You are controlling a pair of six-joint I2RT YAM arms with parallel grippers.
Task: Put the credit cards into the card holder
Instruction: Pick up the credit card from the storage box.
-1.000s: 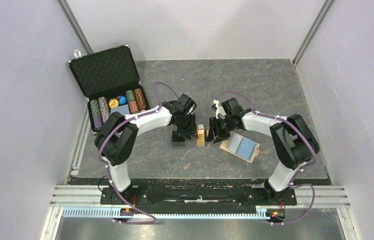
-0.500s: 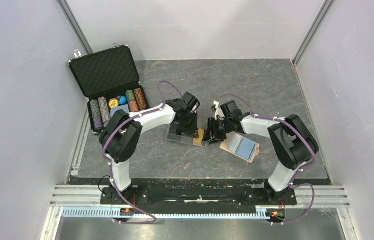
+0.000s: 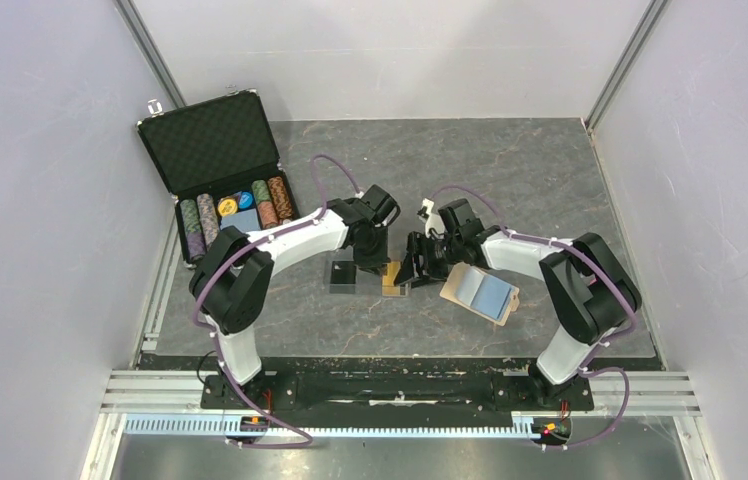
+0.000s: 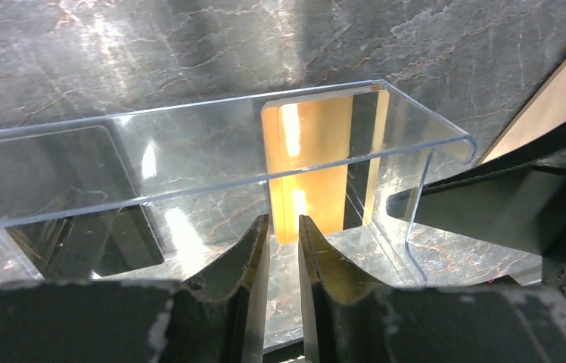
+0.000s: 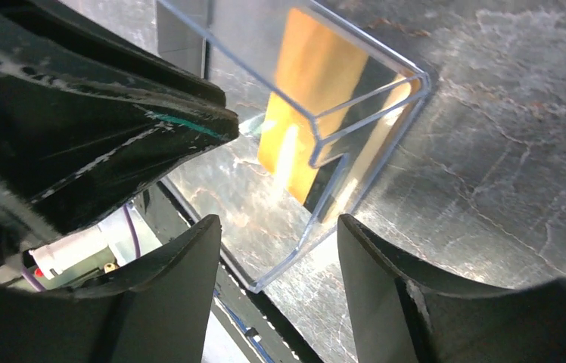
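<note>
Gold-orange credit card (image 4: 318, 166) sits inside clear sleeve (image 4: 431, 128), mid-table. Left gripper (image 4: 284, 242), pitched down, jaws narrowly parted at card's near edge. Right gripper (image 5: 276, 261) spread astride sleeve corner. Card holder (image 3: 480, 292) lies open beside it.

In the view from above, the light is even and soft and falls from overhead. The pale walls are evenly lit, and the arms throw only faint, blurred shadows on the dark surface (image 3: 550, 170). That picture is sharp throughout.

Just ahead of the left tool (image 4: 283, 224), white glare streaks the gold card (image 4: 318, 174). The clear sleeve (image 4: 189, 162) around the card shines along its edges. The tool itself is dark and in soft focus.

Ahead of the right tool (image 5: 278, 224), a hot spot burns on the card and the polished surface gleams. The tool is black and underexposed.
</note>
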